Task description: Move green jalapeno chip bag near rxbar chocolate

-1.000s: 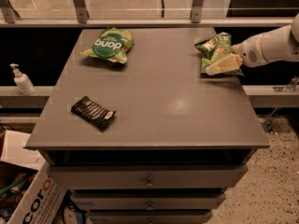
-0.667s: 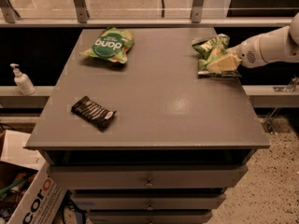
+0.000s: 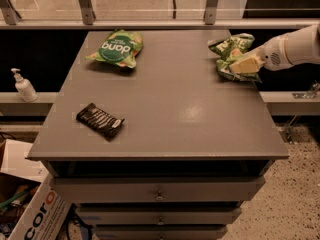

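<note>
one tool (image 3: 240,65), table's (image 3: 175,104) right edge, clamps green jalapeno chip bag (image 3: 230,46) — part-hidden.

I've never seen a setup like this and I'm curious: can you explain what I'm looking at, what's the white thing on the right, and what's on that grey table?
The white thing is a robot arm reaching in from the right. Its pincer is closed on a crinkled green jalapeno chip bag at the far right corner of the table. One camera looks down on it all from the front. Also there: a darker green dang bag far left, and a dark rxbar chocolate near left.
</note>
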Controlling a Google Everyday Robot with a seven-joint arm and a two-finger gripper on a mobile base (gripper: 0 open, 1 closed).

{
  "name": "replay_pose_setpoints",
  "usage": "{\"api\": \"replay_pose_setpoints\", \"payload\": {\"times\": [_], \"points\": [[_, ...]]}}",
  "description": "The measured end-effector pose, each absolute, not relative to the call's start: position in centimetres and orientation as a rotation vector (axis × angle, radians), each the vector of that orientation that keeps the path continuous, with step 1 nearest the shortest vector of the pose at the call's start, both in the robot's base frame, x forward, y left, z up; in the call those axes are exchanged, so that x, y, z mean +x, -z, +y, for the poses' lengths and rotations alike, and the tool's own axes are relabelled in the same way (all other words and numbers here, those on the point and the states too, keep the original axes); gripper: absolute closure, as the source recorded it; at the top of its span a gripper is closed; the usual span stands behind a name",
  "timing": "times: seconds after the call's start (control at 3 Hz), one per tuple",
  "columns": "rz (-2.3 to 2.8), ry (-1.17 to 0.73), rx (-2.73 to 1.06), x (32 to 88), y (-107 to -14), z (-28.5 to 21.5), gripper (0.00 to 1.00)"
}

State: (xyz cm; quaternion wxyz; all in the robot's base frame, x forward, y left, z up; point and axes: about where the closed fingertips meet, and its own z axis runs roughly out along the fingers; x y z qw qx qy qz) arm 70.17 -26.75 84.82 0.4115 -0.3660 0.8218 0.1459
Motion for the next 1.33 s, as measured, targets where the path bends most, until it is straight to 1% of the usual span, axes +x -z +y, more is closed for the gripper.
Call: {"api": "replay_pose_setpoints", "payload": {"times": [0.33, 0.67, 1.0, 1.33], "points": [[2.027, -0.381, -0.997, 69.4, -86.7, -25.8, 1.00], [1.959, -0.433, -1.154, 67.3, -88.9, -22.3, 1.00], [1.869, -0.516, -1.359, 64.4, -90.5, -17.0, 1.00], [1.783, -0.559, -1.527, 61.7, -91.3, -11.6, 1.00]]}}
